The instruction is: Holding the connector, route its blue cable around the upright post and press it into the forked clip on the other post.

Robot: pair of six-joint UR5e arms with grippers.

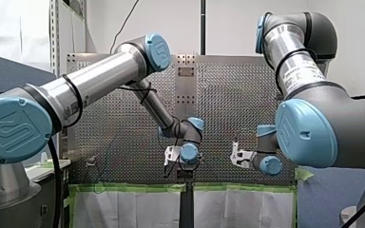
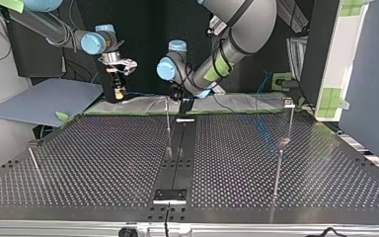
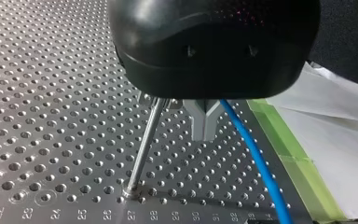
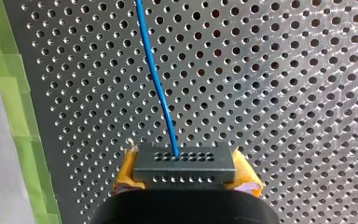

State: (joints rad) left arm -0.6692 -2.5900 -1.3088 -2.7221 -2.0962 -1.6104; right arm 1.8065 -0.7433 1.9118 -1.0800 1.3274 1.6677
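My left tool points down, fingers together; my right tool clamps the connector.

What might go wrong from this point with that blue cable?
The cable may tug the connector out of my right gripper, whose yellow pads grip only its ends. It also runs close past my left gripper and the thin post, so it might snag there.

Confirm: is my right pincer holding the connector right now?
Yes, the black connector sits clamped between the right pincer's yellow pads, with the blue cable leaving its front face.
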